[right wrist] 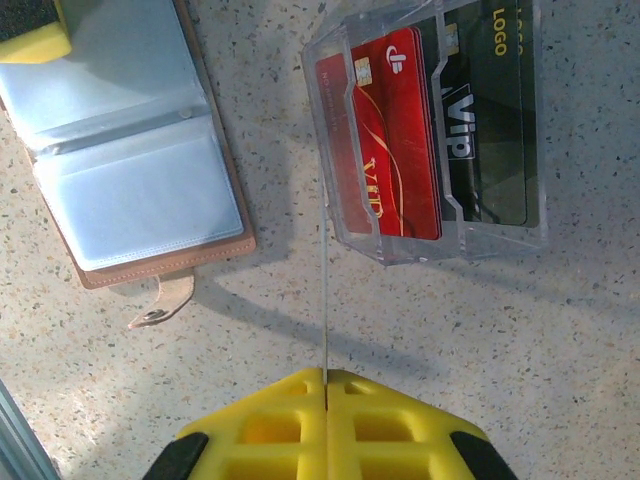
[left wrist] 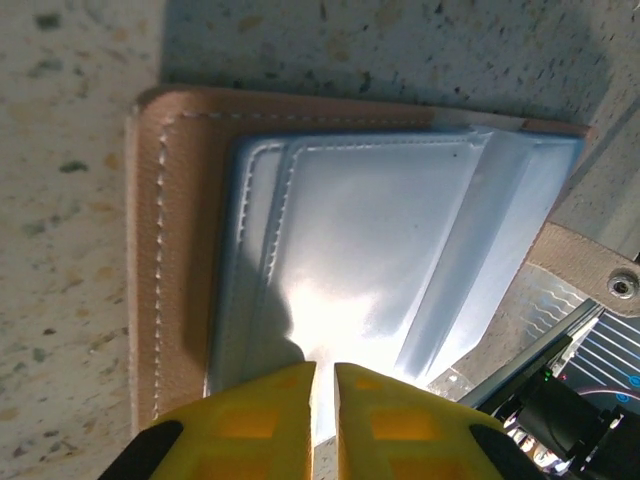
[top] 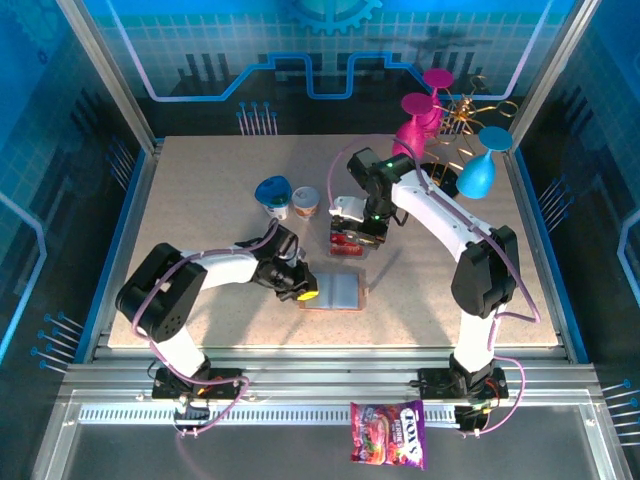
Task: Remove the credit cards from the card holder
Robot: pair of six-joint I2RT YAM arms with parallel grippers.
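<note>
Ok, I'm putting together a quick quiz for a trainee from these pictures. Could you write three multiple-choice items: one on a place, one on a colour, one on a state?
1. Where does the red card sit?
A in a drawer
B in the clear stand
C on a plate

2. What colour are the inner pockets of the wallet?
A green
B black
C pale blue

3. How does the wallet lie?
A open flat
B folded shut
C standing on edge

Answers:
1 B: the right wrist view shows the card upright inside the clear stand.
2 C: both wrist views show pale blue sleeves inside the tan cover.
3 A: both halves are spread flat, with the strap loose at the side.
</note>
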